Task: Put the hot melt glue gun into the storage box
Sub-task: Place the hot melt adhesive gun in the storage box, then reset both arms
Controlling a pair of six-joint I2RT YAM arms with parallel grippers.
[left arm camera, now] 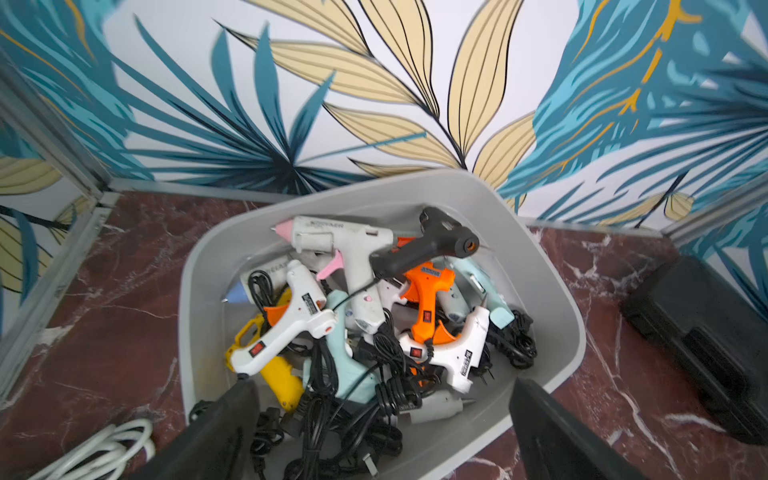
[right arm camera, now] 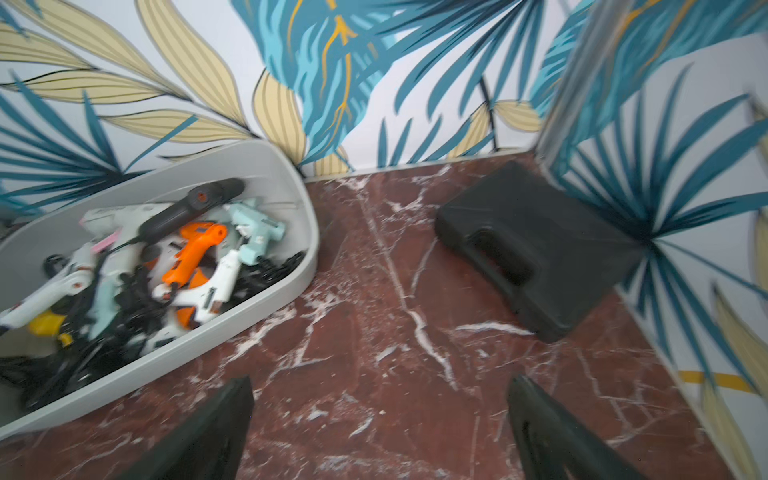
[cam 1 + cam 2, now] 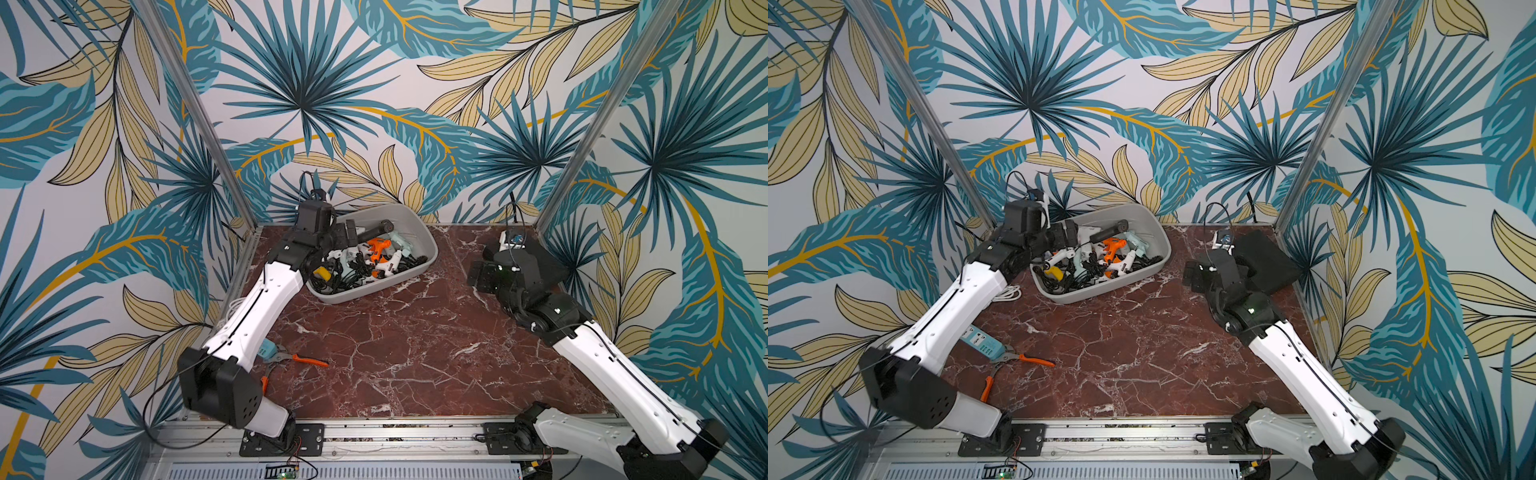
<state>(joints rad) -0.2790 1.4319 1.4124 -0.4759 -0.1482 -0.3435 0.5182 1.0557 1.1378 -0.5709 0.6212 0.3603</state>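
**Storage box** (image 1: 195,291): light grey tub, set askew at the back of the marble table (image 3: 415,353). Heaped with corded hot melt glue guns.

**Contents, all inside the box:** black glue gun (image 1: 432,245) uppermost, lying across the heap toward the far wall. White gun with pink nozzle (image 1: 345,241) beneath it. Orange gun (image 1: 428,291) at centre. Yellow gun (image 1: 282,374) and white gun with orange trigger (image 1: 291,328) toward the near end. Black cords are tangled throughout. No glue gun is seen outside the box.

**Left gripper** (image 1: 382,386): above the box's near end, jaws spread wide, nothing held.

**Right gripper** (image 2: 380,382): over bare table between the box and the black hard case (image 2: 536,249), jaws wide, empty.

**Also outside the box:** orange-handled cutters (image 3: 291,357), teal power strip (image 3: 984,343), white cable coil (image 1: 104,449).

**Hazards, as judged:**
- Cord loops lie just under the left fingers. A finger catching one as it lifts could drag a gun back out.
- The black gun sits high on the heap, so a knock to the box could roll it over the rim.
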